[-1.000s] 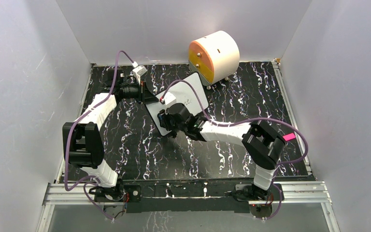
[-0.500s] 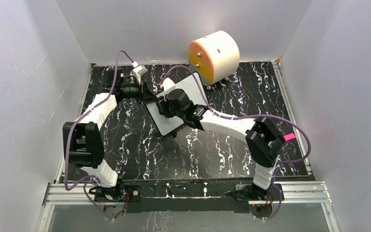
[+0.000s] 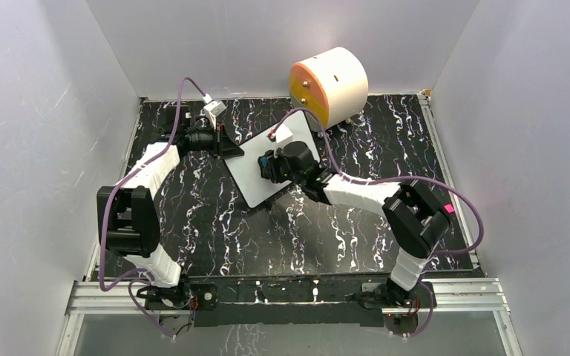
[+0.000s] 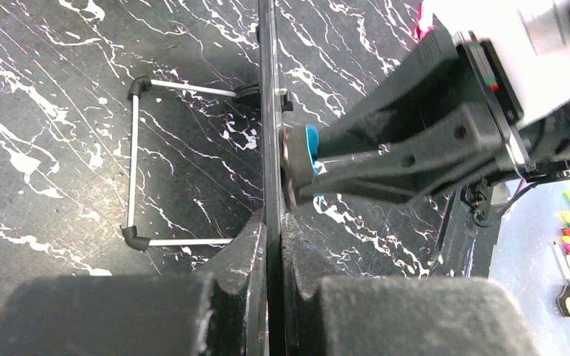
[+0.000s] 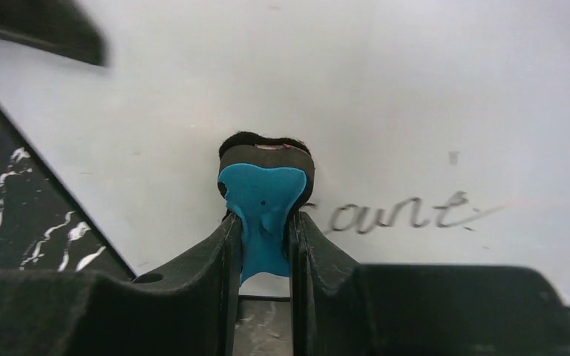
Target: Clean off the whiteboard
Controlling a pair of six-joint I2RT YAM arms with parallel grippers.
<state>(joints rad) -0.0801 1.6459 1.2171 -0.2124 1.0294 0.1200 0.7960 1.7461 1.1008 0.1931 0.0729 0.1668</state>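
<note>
Whiteboard edge pinched in L claw; R claw clamps blue eraser on it.

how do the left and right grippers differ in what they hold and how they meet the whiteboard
The left gripper is shut on the edge of the whiteboard; the right gripper is shut on a blue eraser. The left gripper meets the board edge-on, while the right gripper faces its white surface, pressing the eraser against it beside the dark handwriting. Both have closed jaws.
</note>
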